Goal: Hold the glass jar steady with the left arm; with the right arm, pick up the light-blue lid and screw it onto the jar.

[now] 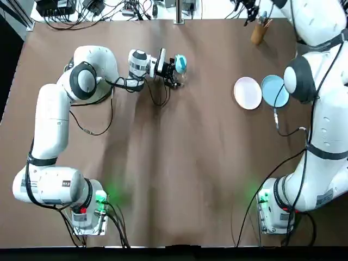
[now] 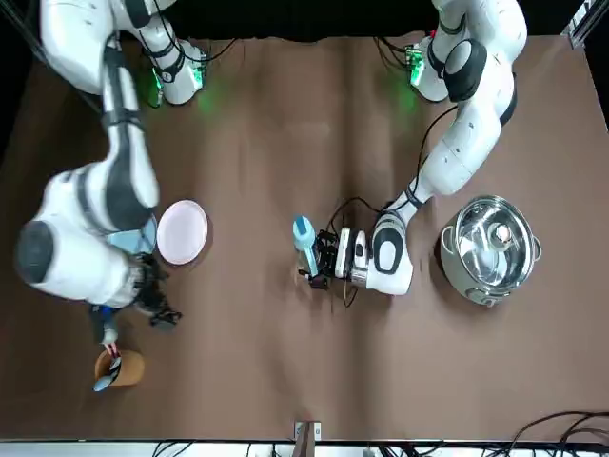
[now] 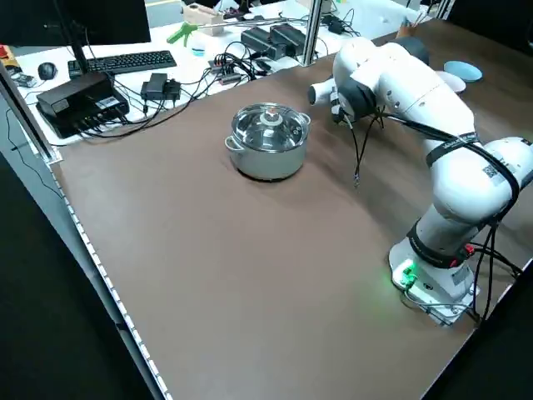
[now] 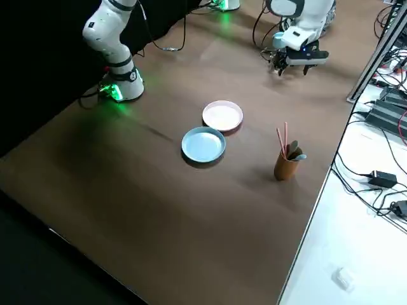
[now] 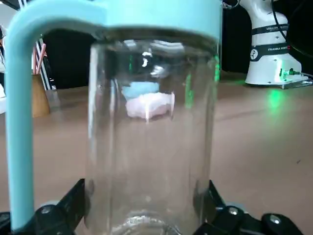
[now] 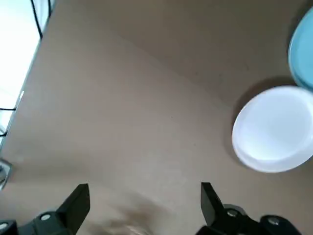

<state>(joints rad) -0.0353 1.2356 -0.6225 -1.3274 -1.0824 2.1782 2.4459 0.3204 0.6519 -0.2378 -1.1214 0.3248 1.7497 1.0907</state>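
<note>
**Jar clamped by the left arm, lid on top**

We see the glass jar (image 5: 151, 142) standing on the far half of the table (image 1: 190, 163), near its middle. It sits between the fingers (image 5: 72, 203) of the left gripper (image 1: 175, 74), which are clamped against its lower sides. The light-blue lid (image 1: 180, 63) sits on the jar's mouth (how tight, we cannot tell). The right gripper (image 6: 142, 198) hangs over the far right near a white plate (image 6: 273, 131), fingers wide apart, holding nothing.

The left wrist view cuts off the jar (image 5: 151, 147) and its lid (image 5: 146, 17) at the edges. Overhead, the right arm (image 1: 300, 80) covers part of the blue plate (image 1: 268, 87).
</note>
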